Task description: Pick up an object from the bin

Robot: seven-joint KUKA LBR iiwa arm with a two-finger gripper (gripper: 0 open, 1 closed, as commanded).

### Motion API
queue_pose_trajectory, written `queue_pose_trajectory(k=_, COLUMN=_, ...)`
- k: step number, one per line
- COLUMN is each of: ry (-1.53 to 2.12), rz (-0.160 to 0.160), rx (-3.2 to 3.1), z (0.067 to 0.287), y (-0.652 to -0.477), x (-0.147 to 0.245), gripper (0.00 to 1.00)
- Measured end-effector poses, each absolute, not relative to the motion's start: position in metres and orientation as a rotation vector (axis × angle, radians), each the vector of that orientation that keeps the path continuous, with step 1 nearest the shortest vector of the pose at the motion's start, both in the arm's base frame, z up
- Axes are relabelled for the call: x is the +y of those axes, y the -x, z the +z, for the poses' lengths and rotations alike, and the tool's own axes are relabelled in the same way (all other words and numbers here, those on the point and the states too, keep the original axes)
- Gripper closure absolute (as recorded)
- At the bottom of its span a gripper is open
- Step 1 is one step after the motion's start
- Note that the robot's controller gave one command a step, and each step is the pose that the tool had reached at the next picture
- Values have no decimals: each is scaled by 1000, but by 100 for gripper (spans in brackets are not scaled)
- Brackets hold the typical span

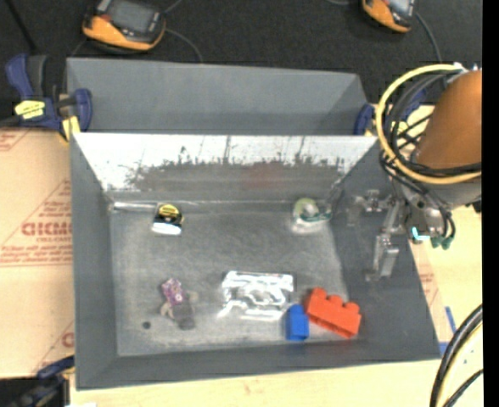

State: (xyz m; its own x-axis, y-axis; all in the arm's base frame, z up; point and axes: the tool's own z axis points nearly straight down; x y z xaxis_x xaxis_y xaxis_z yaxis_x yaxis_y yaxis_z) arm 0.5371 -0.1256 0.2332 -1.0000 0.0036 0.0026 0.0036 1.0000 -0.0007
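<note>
The red block (333,312), with studs on top, is the nearest thing to the gripper (383,261): it lies just below it and to its left in the view, on the bin (224,100) floor. The gripper hangs over the right wall; whether it is released or clenched I cannot tell. A blue piece (296,322) touches the block's far side. Beyond that lies a clear packet (256,295). A white-green thing (307,213) sits up-left of the gripper. Farthest off are a purple bit (173,292) and a yellow-black thing (167,219).
</note>
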Motion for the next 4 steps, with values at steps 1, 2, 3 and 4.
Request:
queue_pose_trajectory(k=1, ry=-219, rz=0, rx=-3130, z=160, y=-502, x=-150, gripper=0)
queue_pose_trajectory(k=2, ry=-212, rz=4, rx=-3154, z=70, y=-479, x=-97, gripper=0)
queue_pose_trajectory(k=3, ry=-217, rz=2, rx=-3141, z=71, y=-476, x=-98, gripper=100)
queue_pose_trajectory(k=4, ry=-308, rz=7, rx=-3139, z=212, y=-513, x=-105, gripper=100)
